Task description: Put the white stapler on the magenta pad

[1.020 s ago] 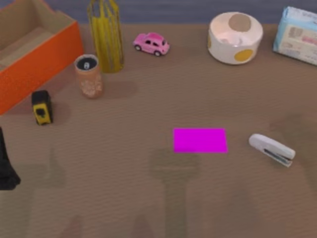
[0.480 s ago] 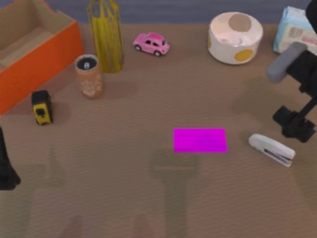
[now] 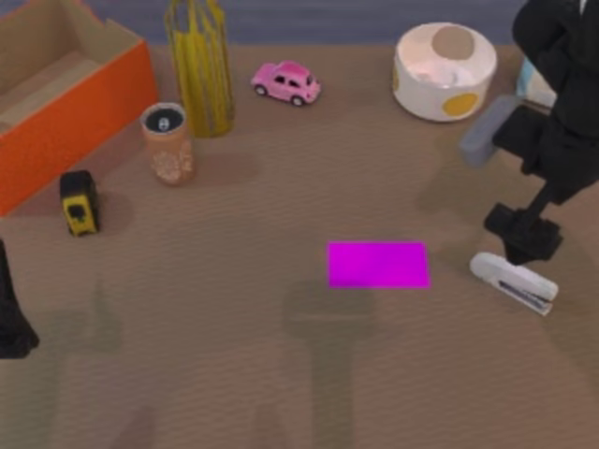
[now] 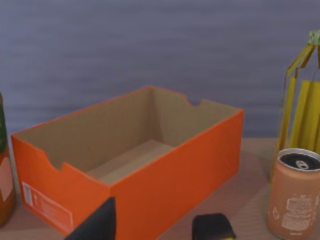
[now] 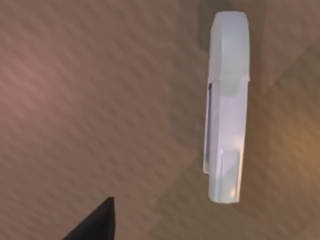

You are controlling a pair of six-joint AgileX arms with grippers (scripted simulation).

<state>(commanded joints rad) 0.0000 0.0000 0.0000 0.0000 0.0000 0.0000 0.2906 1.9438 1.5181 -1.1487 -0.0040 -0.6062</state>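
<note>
The white stapler (image 3: 513, 281) lies flat on the table at the right, its length slanting toward the front right. To its left, with bare table between them, lies the magenta pad (image 3: 377, 264). My right gripper (image 3: 524, 234) hangs just behind the stapler and above it, open and holding nothing. The right wrist view shows the whole stapler (image 5: 227, 110) lying free, with one dark fingertip (image 5: 102, 217) well off to its side. My left gripper (image 3: 13, 327) stays parked at the table's left edge, open.
An orange box (image 3: 56, 103) fills the back left, with a yellow bottle (image 3: 199, 65), a can (image 3: 167, 142) and a yellow-black tape measure (image 3: 79, 201) near it. A pink toy car (image 3: 286, 82) and a round white container (image 3: 445, 70) stand at the back.
My right arm has come in from the right edge and moved left and forward until its gripper hangs over the stapler's back end. The stapler and the pad have not moved.
</note>
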